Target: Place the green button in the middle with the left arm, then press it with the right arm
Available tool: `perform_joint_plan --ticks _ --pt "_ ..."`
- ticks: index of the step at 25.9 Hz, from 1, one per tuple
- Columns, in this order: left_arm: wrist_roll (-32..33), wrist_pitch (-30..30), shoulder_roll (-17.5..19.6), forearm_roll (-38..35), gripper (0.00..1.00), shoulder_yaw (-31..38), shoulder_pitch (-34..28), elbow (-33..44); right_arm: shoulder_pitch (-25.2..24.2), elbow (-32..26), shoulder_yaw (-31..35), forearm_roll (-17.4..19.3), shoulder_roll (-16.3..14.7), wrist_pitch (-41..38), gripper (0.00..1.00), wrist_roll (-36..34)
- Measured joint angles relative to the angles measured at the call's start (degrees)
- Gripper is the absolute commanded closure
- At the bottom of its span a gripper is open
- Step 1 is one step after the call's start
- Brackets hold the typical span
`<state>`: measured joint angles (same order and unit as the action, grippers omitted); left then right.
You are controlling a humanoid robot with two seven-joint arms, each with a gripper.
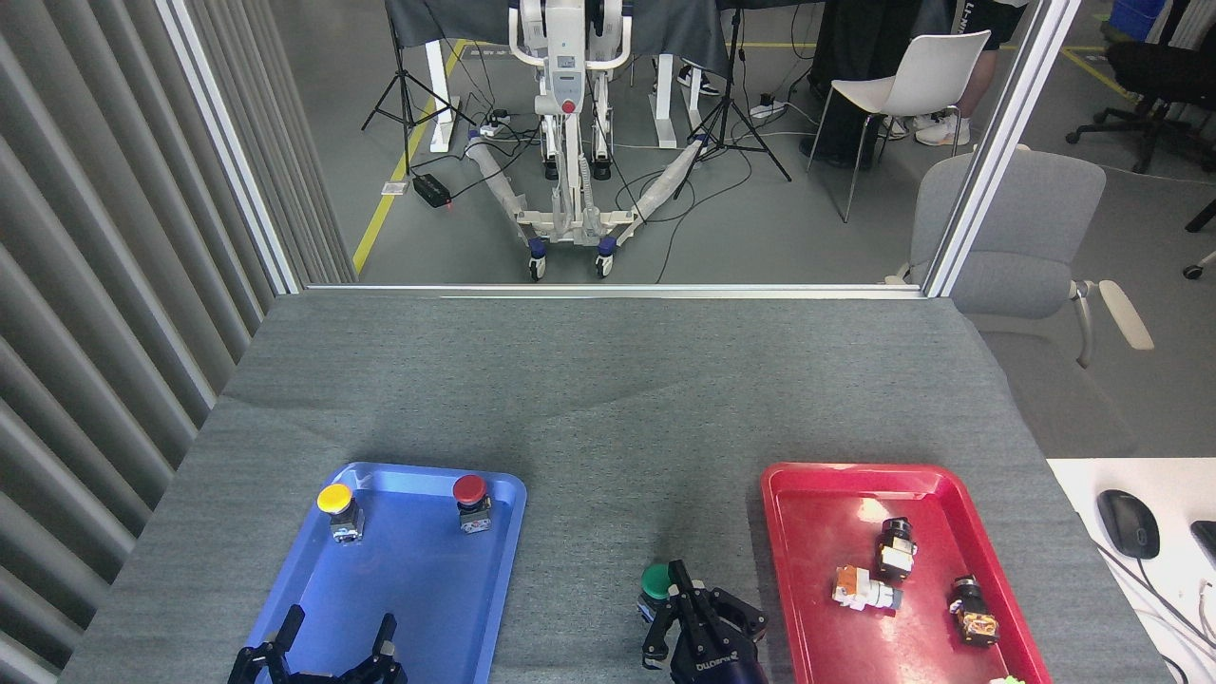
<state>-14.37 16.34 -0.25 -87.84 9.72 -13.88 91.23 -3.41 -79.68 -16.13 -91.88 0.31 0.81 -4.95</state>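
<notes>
Head view. The green button (655,581) stands upright on the middle (608,437), the bare grey cloth between the blue tray (503,532) and the red tray (817,480), so the placing step reads as done and the press is the step in hand. The right arm (676,591) reaches in from the lower edge with its tip at the cap's right rim, overlapping the button's base; its fingers (680,579) look drawn together into a single point, a shape suited to pushing rather than grasping, though whether the tip touches the cap cannot be told. The left arm (334,638) hangs over the near end of the blue tray, fingers (291,625) spread and holding nothing, well clear of the press. A yellow-capped switch (337,506) and a red-capped switch (470,499) stand at the tray's far end.
</notes>
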Motion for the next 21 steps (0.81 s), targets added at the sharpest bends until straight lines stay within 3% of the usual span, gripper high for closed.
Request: perform_joint_plan --ticks 12,21 --pt "-0.39 0.12 0.08 0.2 0.01 -0.06 0.12 -0.34 1.39 4.56 -1.38 0.04 0.89 0.92 0.93 -0.05" --pt "-0.39 0.12 0.02 0.21 0.01 -0.06 0.17 -0.35 1.31 1.61 -1.42 0.11 0.8 2.79 0.9 0.46"
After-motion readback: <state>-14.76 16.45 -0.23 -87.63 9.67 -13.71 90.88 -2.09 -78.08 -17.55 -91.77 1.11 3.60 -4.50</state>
